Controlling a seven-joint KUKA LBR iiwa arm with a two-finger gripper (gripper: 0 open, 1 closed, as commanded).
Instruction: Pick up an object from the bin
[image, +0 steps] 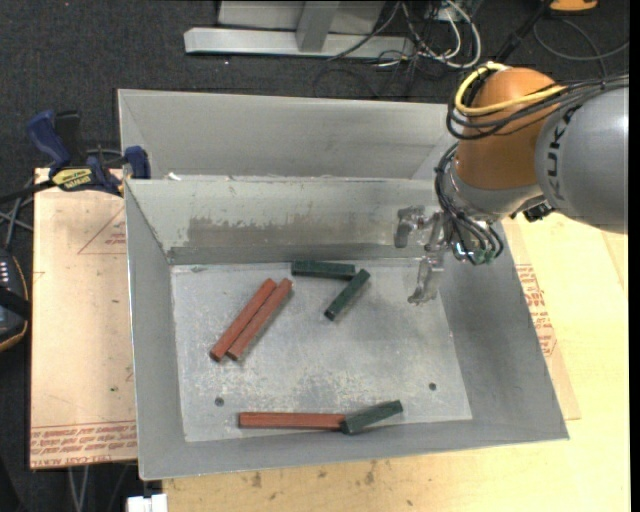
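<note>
Three green bars (346, 296), hand (423, 292) near right

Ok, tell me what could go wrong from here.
The gripper hangs close to the grey metal bin's sloped right-hand wall and could scrape it on the way down. The two reddish-brown rectangular bars lie pressed side by side, so a grasp there may catch both.

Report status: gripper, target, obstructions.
Gripper at right side of bin, over bare floor, open or shut unclear. Nearest thing: tilted dark green stick, view-left of it, apart. Nothing lies between them.
</note>
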